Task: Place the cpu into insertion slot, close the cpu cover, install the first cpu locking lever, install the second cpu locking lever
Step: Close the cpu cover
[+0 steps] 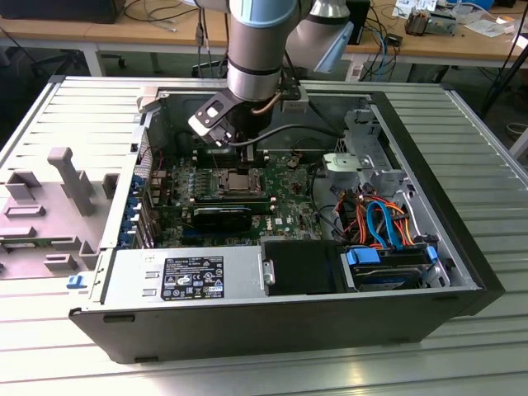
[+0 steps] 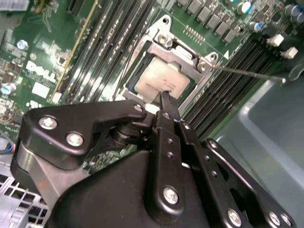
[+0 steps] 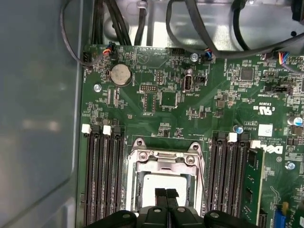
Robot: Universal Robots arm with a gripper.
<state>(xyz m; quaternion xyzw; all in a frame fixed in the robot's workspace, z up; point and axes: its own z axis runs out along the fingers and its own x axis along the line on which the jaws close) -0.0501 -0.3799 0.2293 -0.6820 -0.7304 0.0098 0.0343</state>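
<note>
The cpu (image 3: 156,183) lies flat in the insertion slot (image 1: 239,181) on the green board, its pale silver top (image 2: 159,80) showing through the window of the cpu cover (image 3: 164,160). The cover (image 2: 187,54) lies down over the chip. My gripper (image 3: 166,195) hangs just above the near edge of the socket, fingers shut together with nothing between them; in the second wrist view the gripper's tip (image 2: 164,99) sits at the chip's edge. A thin locking lever (image 2: 247,73) sticks out sideways from the socket, and another wire lever (image 3: 203,178) runs along its side.
Long black memory slots (image 3: 102,180) flank the socket on both sides. A long black card (image 1: 221,217) lies in front of it in the exterior view. The grey case wall (image 3: 38,118), the power supply (image 1: 186,276), coloured cables (image 1: 375,216) and a blue-bracketed drive (image 1: 388,266) surround the board.
</note>
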